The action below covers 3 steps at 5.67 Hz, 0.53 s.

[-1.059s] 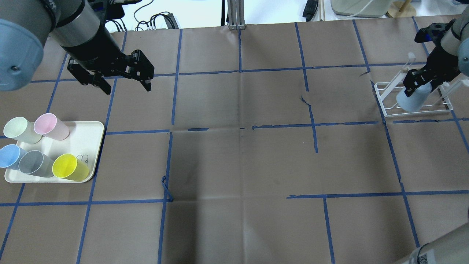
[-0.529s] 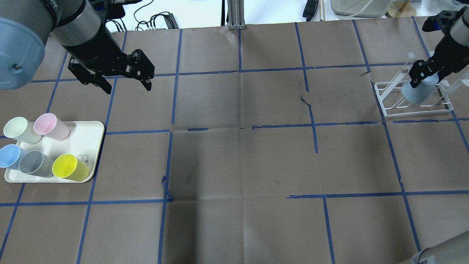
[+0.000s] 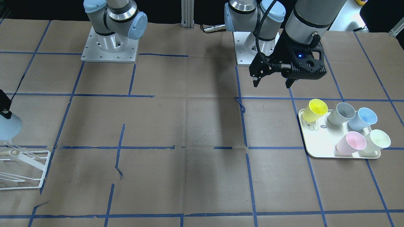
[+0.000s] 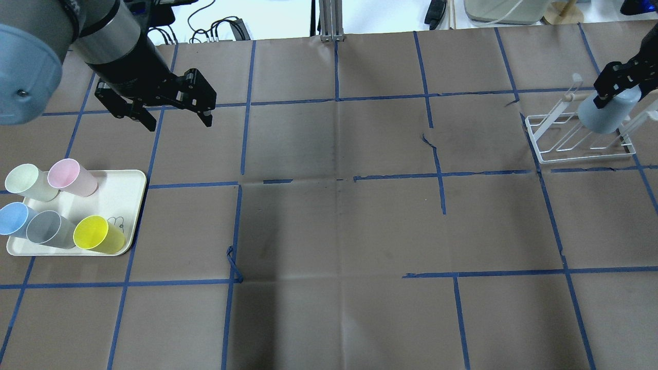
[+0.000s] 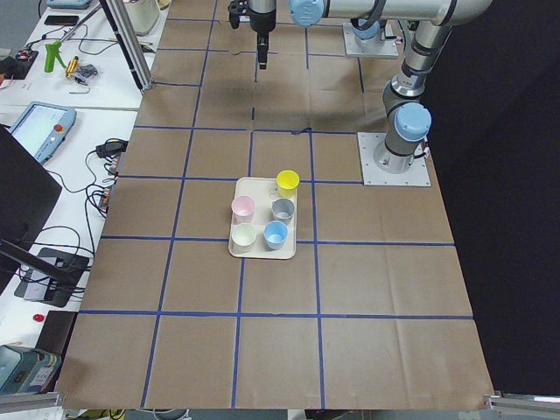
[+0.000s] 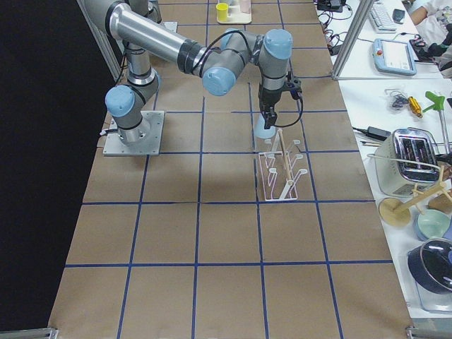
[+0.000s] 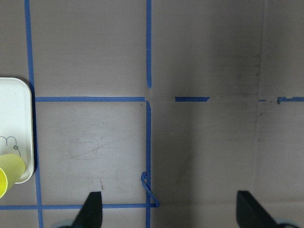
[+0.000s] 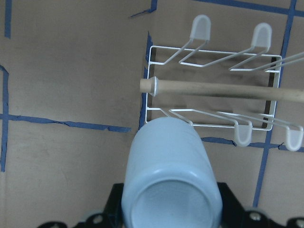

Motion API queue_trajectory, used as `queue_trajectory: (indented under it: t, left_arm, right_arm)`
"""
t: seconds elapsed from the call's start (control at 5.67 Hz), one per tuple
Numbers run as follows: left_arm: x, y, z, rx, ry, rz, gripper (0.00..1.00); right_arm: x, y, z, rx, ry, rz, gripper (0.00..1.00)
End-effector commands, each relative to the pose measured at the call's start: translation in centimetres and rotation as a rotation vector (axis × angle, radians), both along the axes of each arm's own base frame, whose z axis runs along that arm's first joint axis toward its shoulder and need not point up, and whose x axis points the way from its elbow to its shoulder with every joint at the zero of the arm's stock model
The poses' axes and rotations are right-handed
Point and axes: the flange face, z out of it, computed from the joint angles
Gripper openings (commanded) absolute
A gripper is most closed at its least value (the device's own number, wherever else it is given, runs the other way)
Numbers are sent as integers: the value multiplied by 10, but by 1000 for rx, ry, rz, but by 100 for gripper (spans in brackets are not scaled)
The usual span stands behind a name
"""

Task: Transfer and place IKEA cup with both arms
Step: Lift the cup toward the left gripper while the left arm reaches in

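IKEA cup is hanging mouth-down over the white wire rack, clamped near its base in the right hand. You are seeing that hand only partly, since the frame edge is cutting it off. Your left hand is hovering over the surface near the tray, fingers spread apart, gripping nothing.
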Motion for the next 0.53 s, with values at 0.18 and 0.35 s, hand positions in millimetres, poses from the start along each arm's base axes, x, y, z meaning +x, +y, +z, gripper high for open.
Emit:
queue_trajectory:
  t: [0.18, 0.35]
  left_arm:
    - [2, -1, 2, -5, 6, -37, 98]
    - [4, -1, 7, -21, 72, -150, 98]
  right_arm:
    - [44, 25, 26, 70, -335, -14, 50]
    - [69, 32, 17, 136, -559, -54, 50]
